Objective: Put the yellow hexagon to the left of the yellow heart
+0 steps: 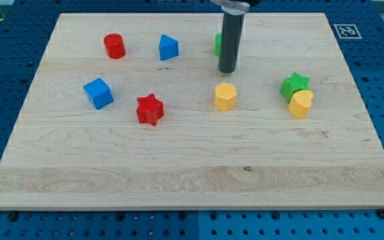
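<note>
The yellow hexagon (225, 97) sits on the wooden board (192, 167) a little right of centre. The yellow heart (301, 104) lies further toward the view's right, touching the green star (295, 84) just above it. My tip (227, 71) is the lower end of the dark rod, a short way above the yellow hexagon and apart from it. A green block (217, 44) is mostly hidden behind the rod.
A red cylinder (114, 46) and a blue block (169, 47) stand near the view's top left. A blue cube (99, 93) and a red star (150, 109) lie left of centre. Blue pegboard (5, 80) surrounds the board.
</note>
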Controlling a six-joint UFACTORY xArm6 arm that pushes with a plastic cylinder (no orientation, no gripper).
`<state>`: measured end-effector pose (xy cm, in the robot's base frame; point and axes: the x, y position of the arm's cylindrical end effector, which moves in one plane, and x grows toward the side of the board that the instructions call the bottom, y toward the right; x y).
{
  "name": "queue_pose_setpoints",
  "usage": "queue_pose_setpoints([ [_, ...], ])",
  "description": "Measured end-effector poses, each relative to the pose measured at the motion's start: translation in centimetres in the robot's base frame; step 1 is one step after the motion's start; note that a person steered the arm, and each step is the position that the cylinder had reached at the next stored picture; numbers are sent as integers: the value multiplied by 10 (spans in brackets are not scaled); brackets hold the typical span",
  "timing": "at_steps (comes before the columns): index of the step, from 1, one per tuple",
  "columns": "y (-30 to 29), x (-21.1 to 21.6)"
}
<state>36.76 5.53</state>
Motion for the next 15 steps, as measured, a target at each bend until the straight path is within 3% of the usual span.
queue_pose_setpoints([
  [4,-40,37],
  [5,-39,62],
  [8,5,69],
  [9,5,91],
  [13,56,94],
  [14,24,91],
  [15,24,57],
])
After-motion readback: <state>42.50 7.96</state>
